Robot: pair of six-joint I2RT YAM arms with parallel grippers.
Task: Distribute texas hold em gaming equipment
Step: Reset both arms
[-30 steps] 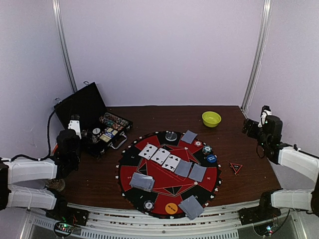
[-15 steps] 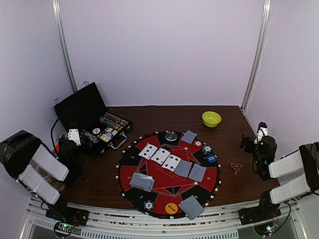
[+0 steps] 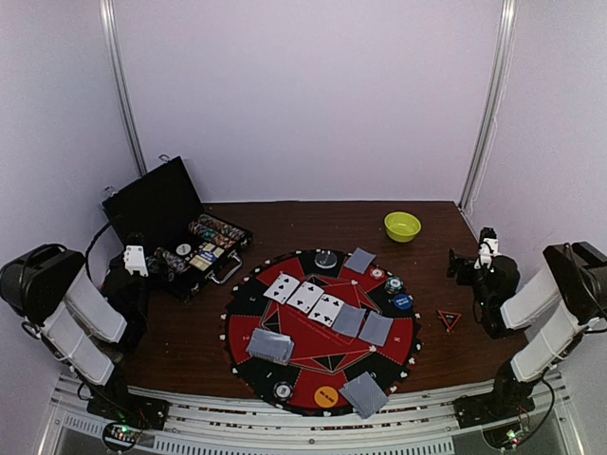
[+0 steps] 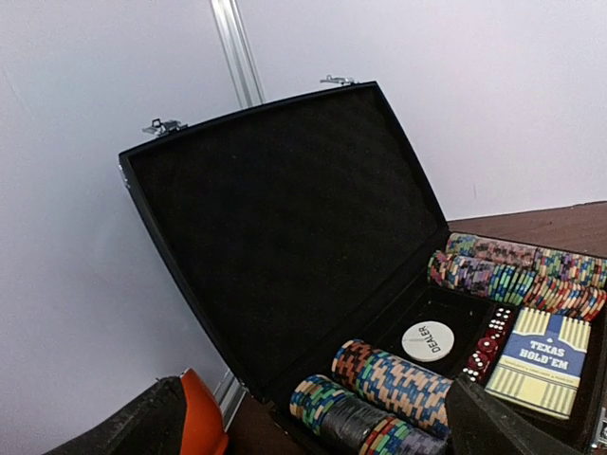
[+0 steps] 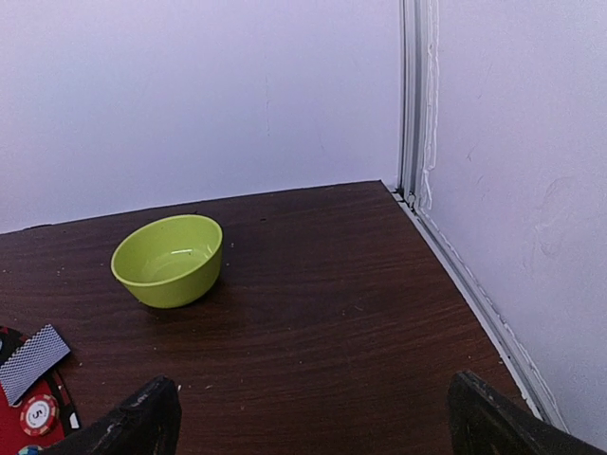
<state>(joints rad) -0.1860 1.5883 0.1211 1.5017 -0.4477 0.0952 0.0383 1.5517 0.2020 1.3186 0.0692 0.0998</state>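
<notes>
two arms sit at the table's sides, well apart from the layout. the left gripper (image 4: 315,389) faces the open black hard-shell case (image 3: 159,201), jaws spread wide with nothing between them. the right gripper (image 5: 313,383) is just as wide and empty, looking toward the lime-green plastic bowl (image 5: 169,259).

the gear is mostly dealt onto the big round red-and-black mat (image 3: 248,301): three white face-up cards (image 3: 305,296) in a row, two grey-blue face-down cards (image 3: 363,325) beside them, and face-down hands at the far (image 3: 359,260), left (image 3: 270,346) and near (image 3: 364,394) seats. small striped-edge chip stacks (image 3: 325,258) sit by the seats, with a round orange disc (image 3: 325,396) near and a round blue disc (image 3: 402,301) to the right. rows of striped chips (image 4: 394,382) lie in the case.

likely trouble: a reach into the case could clip the raised lid or scatter a loose chip row if the fingers come in skewed. the cards lie flat and close together, so a shallow pinch may shove one into its neighbour. the near hand seems to overlap the mat's rim, so a low sweep could knock it off.
</notes>
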